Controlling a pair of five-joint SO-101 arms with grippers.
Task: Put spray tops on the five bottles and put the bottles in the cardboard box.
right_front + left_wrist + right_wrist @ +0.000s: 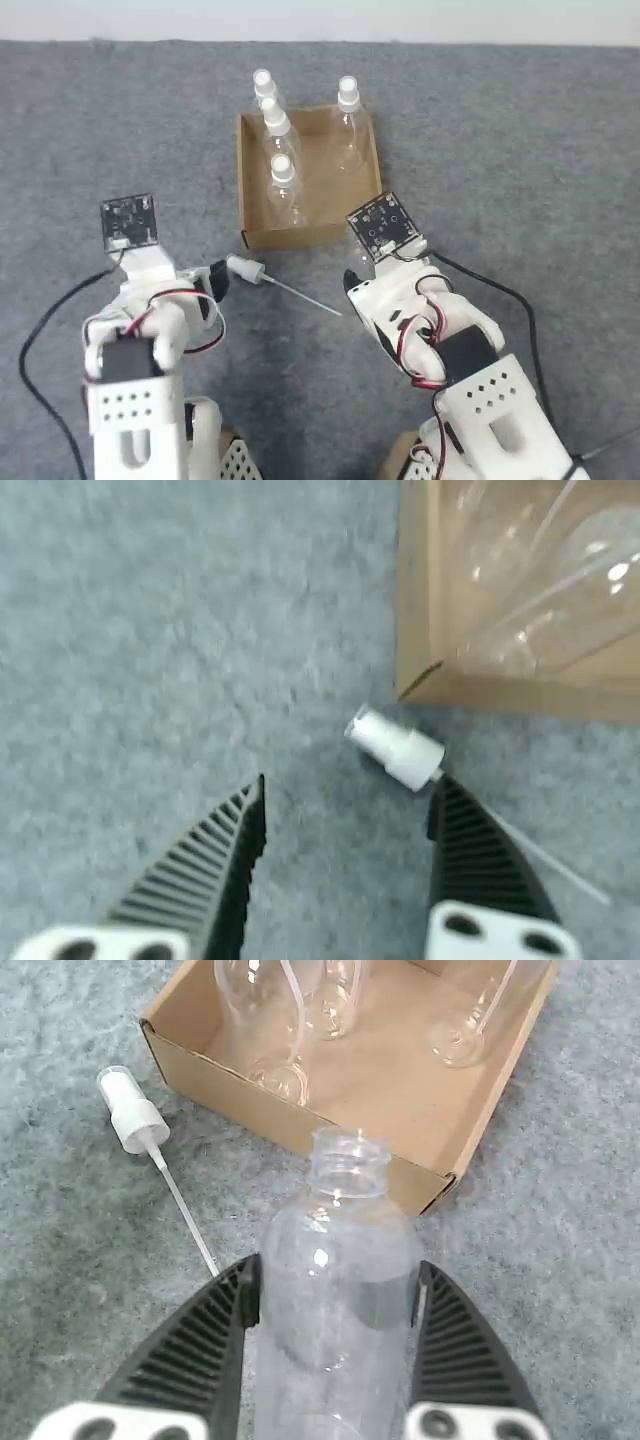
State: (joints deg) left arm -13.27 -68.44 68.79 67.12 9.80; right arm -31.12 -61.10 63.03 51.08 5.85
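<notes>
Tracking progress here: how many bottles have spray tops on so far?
4, all in the cardboard box: three bottles in a line along one side, one bottle across from them. The fifth bottle, held in the right gripper, has none.

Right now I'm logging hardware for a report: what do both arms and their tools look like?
The white plastic left arm and right arm carry black motors, red-and-black cables, square black circuit boards. Left tool and right tool have black ribbed fingers.

Clear glossy plastic bottle (335, 1290); matt cardboard box (240, 1090); table cover (520, 150) fuzzy, probably felt.
</notes>
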